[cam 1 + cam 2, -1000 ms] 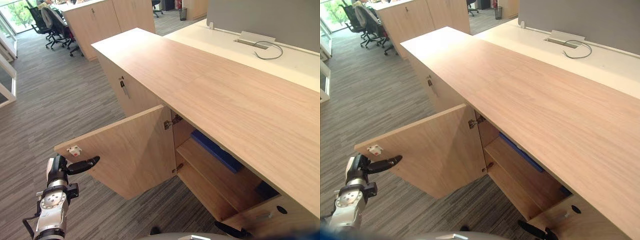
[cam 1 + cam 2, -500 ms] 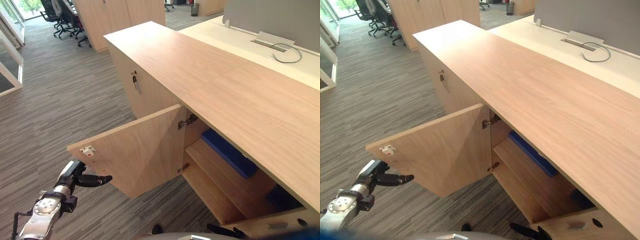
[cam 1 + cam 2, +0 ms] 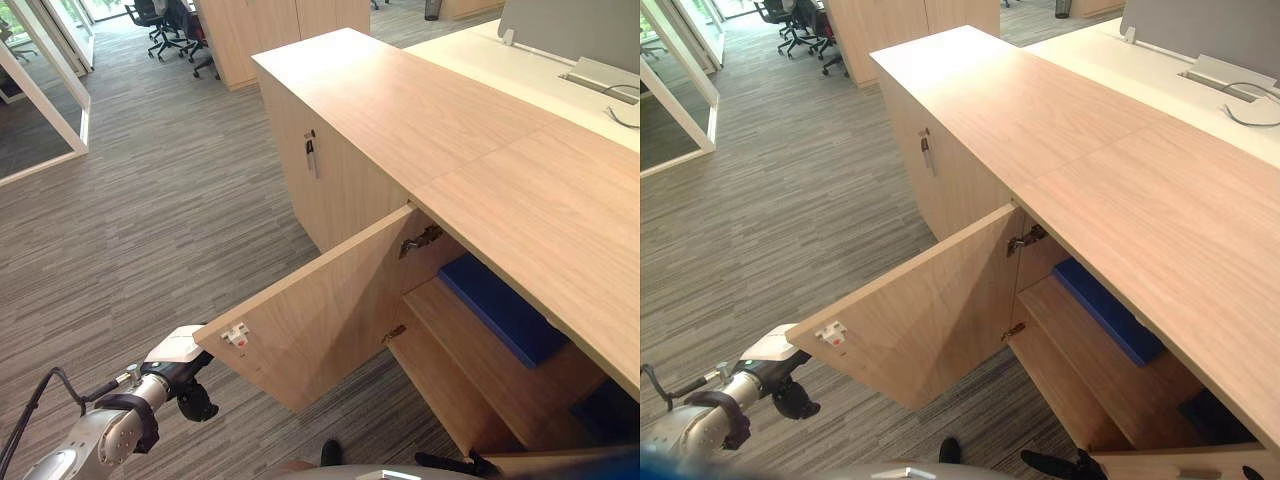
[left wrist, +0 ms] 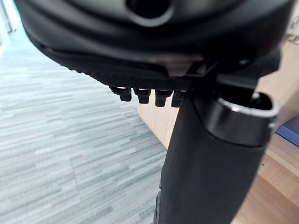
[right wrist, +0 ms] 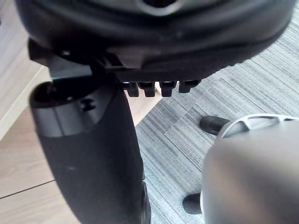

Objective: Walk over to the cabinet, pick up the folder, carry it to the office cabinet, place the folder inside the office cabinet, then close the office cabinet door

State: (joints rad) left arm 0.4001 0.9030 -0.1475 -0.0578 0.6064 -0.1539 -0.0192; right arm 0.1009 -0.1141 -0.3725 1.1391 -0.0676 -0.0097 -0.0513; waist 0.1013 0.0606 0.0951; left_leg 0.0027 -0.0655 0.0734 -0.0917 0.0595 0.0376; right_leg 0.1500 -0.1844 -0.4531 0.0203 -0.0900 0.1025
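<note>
The long wooden office cabinet [image 3: 430,120] stands ahead and to my right, its door [image 3: 320,320] swung wide open toward me. On the upper shelf inside lies the blue folder [image 3: 500,310], flat and partly under the cabinet top. My left hand [image 3: 185,385] hangs low, just below the door's free corner with its white catch [image 3: 236,334]; it holds nothing, and its thumb [image 4: 210,177] stands out in the left wrist view. My right hand [image 3: 450,462] shows as dark straight fingers near the cabinet's base, empty.
A second blue thing [image 3: 605,410] lies further right on the upper shelf. The neighbouring cabinet door is closed, with a metal handle [image 3: 311,155]. A white desk [image 3: 520,60] runs behind the cabinet. Office chairs [image 3: 170,20] and a glass partition [image 3: 40,100] stand far left across grey carpet.
The whole picture has shifted, so the camera has moved. My left hand has dropped from beside the door's outer edge to just under its free corner. The door stays open.
</note>
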